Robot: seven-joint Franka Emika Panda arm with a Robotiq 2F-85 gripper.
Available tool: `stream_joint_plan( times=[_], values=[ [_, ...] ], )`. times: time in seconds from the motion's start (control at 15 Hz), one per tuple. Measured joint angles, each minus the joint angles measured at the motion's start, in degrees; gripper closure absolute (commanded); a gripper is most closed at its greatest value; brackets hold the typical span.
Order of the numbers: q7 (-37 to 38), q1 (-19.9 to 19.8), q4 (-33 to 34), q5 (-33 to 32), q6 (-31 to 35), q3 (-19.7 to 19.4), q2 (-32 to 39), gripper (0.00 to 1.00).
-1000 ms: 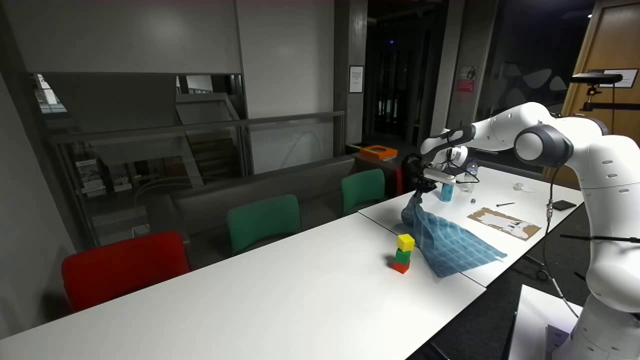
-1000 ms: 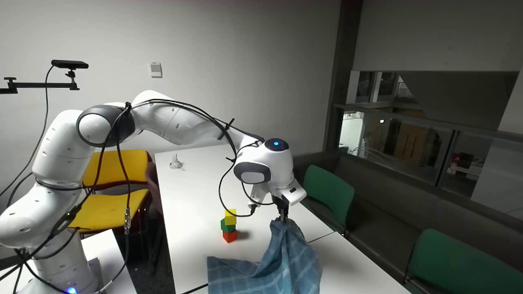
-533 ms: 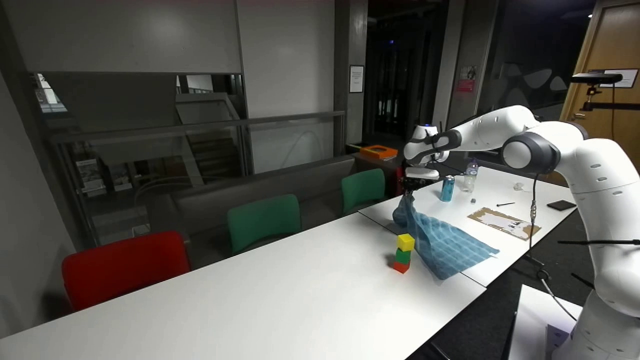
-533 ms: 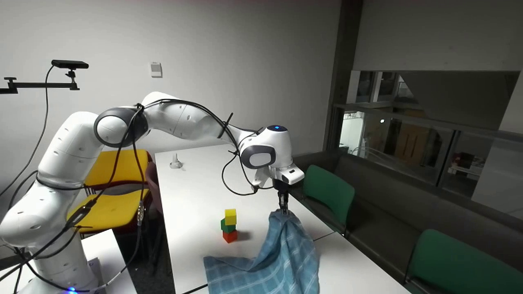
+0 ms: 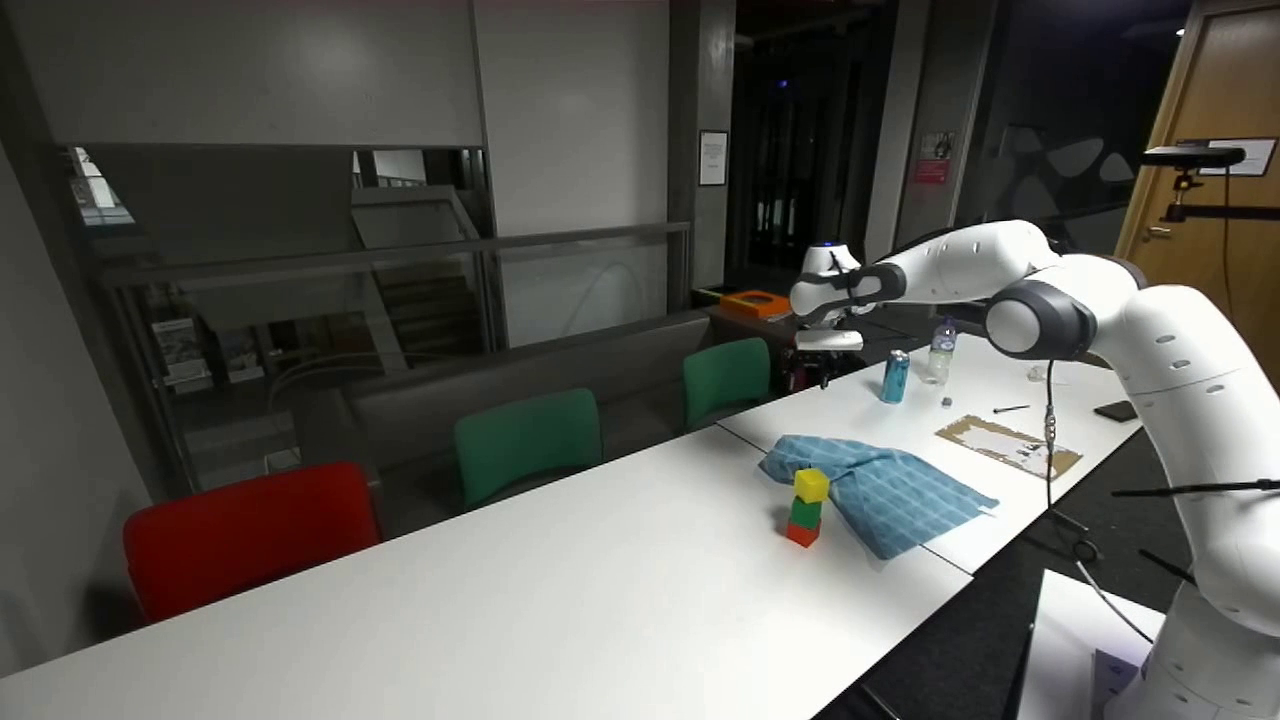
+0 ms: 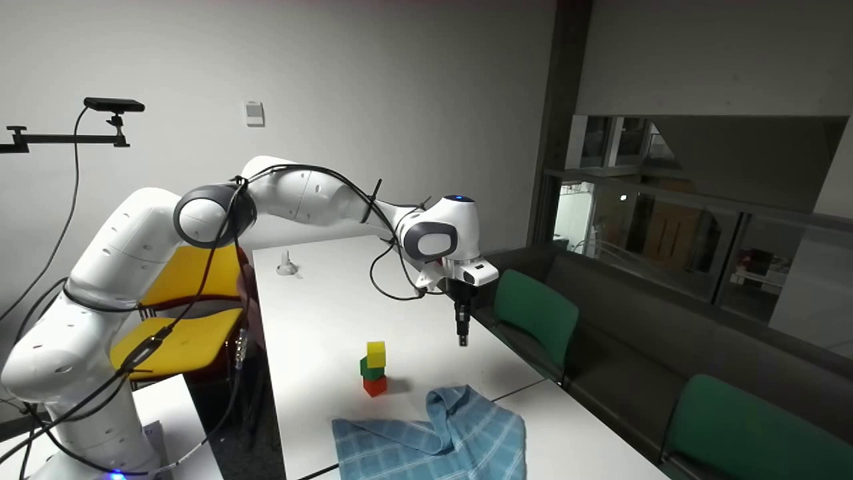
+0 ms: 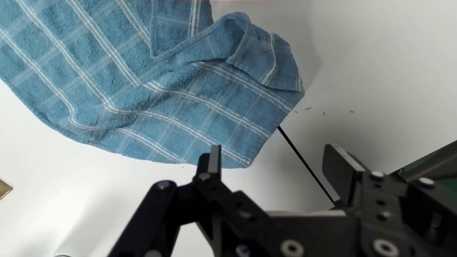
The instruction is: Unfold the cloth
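The blue checked cloth lies on the white table, seen in both exterior views and the wrist view. Part of the cloth is spread flat, while the end nearer the gripper is rumpled. In the wrist view the cloth shows a corner turned back on itself and another overlapping flap near the top edge. My gripper is open, its fingers wide apart with only bare table between them. It hangs above the table, apart from the cloth; in an exterior view the gripper is beyond the rumpled end.
A stack of yellow, green and red blocks stands close beside the cloth. Farther along the table are a blue can, a clear bottle and a worn cardboard piece. Green chairs line the table's edge.
My gripper has opened and let go of the cloth, whose lifted end has dropped onto the table. The arm has moved up and toward the chair side.
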Motion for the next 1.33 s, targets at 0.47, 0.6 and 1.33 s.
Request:
stream_joint_plan(
  times=[0.47,0.6,1.33],
  values=[
    [-1.74,-0.31,1.31,-2.71,0.01,-1.61,1.59,0.00],
    [-3.86,-1.40,-0.36,-2.67,2.32,-1.91,1.48,0.00],
    [-25.00,-14.59,-12.04,8.84,16.28,1.84,1.52,0.00]
  ],
)
